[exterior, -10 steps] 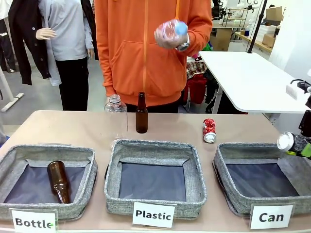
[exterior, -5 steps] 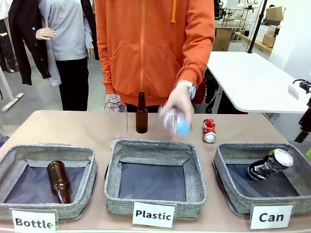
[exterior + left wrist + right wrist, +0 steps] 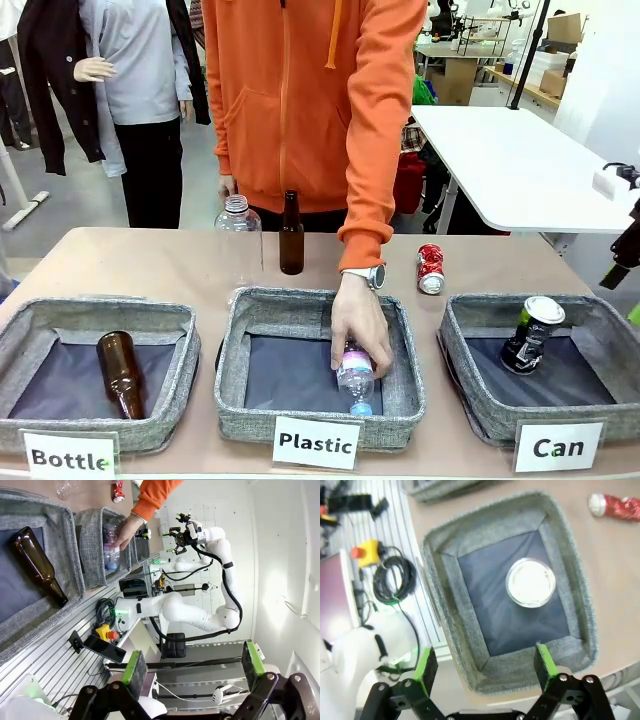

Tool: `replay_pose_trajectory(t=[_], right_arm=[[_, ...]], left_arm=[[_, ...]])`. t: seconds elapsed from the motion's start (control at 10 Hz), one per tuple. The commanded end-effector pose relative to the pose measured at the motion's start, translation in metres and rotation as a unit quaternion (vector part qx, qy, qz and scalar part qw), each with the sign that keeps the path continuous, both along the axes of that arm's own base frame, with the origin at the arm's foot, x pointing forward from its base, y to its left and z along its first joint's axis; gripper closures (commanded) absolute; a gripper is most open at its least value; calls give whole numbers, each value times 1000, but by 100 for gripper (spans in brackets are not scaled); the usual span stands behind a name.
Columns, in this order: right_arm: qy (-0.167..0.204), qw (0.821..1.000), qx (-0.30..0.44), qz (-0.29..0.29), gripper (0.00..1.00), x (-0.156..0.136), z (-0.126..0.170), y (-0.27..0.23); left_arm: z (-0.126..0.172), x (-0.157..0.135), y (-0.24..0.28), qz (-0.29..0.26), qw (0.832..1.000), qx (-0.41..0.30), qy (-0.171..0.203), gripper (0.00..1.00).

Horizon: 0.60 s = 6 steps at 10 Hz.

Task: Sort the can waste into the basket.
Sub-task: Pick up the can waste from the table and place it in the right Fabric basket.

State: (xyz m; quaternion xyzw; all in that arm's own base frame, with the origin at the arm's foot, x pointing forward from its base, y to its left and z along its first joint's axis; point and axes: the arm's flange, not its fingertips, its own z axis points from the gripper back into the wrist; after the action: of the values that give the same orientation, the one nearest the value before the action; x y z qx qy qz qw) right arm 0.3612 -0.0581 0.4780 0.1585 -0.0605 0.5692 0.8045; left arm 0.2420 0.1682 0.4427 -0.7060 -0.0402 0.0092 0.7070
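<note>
— Black can (image 3: pixel 530 335), front cam?
— Standing in Can basket (image 3: pixel 480 410), right. Red can (image 3: pixel 430 268) on table (image 3: pixel 150 260), far of its left corner. Person's hand (image 3: pixel 358 320) on clear bottle (image 3: pixel 355 378) in Plastic basket (image 3: pixel 240 420).
— Left wrist?
— Left gripper (image 3: pixel 194 662) spread wide, empty.
— Right wrist?
— Right gripper (image 3: pixel 485 664) wide, empty, above Can basket. Black can inside.

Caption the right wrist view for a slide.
Open right gripper above the grey basket; silver-topped can upright inside, crushed red can outside.

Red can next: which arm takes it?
Right. The right pincer hangs open over the Can basket, with the red can just beyond it; the left pincer is nearer the Bottle basket.
</note>
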Motion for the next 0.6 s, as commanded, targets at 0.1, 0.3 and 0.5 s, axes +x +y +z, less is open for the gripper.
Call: replay_pose_trajectory(t=[0.1, 0.3, 0.5], right_arm=[[80, 969, 186, -140, 0, 3, 13, -19], [237, 813, 429, -314, 0, 5, 30, -44], [349, 643, 539, -417, 0, 17, 27, -65]], left_arm=[[1, 0, 1, 0, 1000, -8, -8, 0], [1, 0, 1, 0, 1000, -8, -8, 0], [1, 0, 1, 0, 1000, -8, -8, 0]])
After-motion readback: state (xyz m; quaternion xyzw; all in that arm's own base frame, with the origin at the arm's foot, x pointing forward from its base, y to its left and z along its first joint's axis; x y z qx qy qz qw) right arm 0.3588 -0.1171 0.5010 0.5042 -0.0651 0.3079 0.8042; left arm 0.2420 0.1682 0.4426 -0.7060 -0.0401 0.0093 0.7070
